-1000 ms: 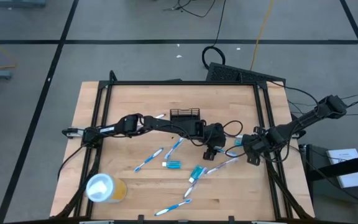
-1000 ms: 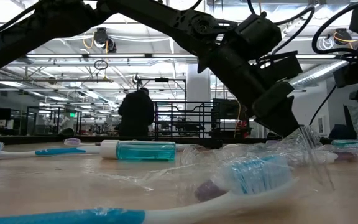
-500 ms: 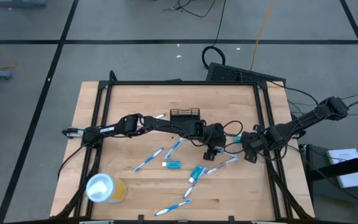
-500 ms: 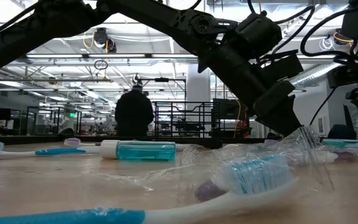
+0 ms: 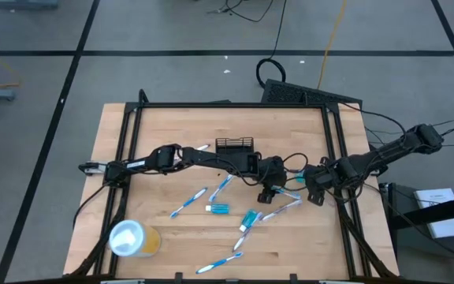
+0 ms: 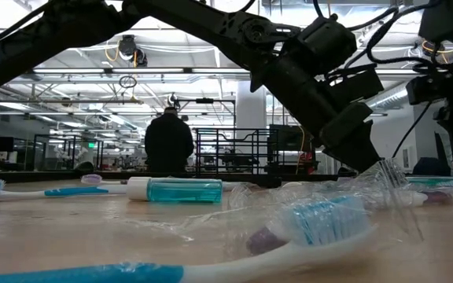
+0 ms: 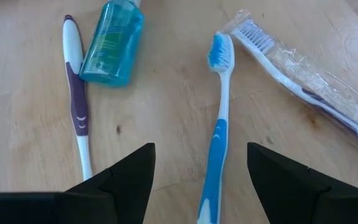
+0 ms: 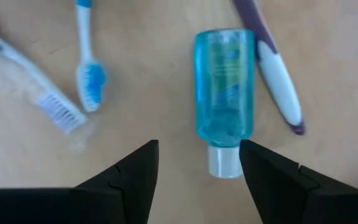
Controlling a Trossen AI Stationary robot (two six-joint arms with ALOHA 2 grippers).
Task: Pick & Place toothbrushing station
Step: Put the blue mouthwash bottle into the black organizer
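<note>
The toothbrushing station (image 5: 235,145), a small black wire-mesh holder, stands on the table's far middle, and neither gripper touches it. My left gripper (image 5: 268,193) reaches across to the table's right half and is open. Its fingers stand on either side of a blue toothbrush (image 7: 219,124) lying flat. My right gripper (image 5: 316,197) points steeply down close by and is open above a small blue bottle (image 8: 224,93) lying on its side. A purple-and-white toothbrush (image 8: 278,74) and a wrapped toothbrush (image 7: 309,81) lie beside them.
A yellow cup with a white lid (image 5: 132,238) stands near the front left. More toothbrushes (image 5: 189,202) (image 5: 219,263) and two more small bottles (image 5: 218,208) lie scattered over the middle. Black frame rails (image 5: 333,142) run along the table's sides. A person stands far behind the table (image 6: 167,141).
My right gripper has swung a little toward the table's left, closer to my left gripper. Nothing on the table has moved.
</note>
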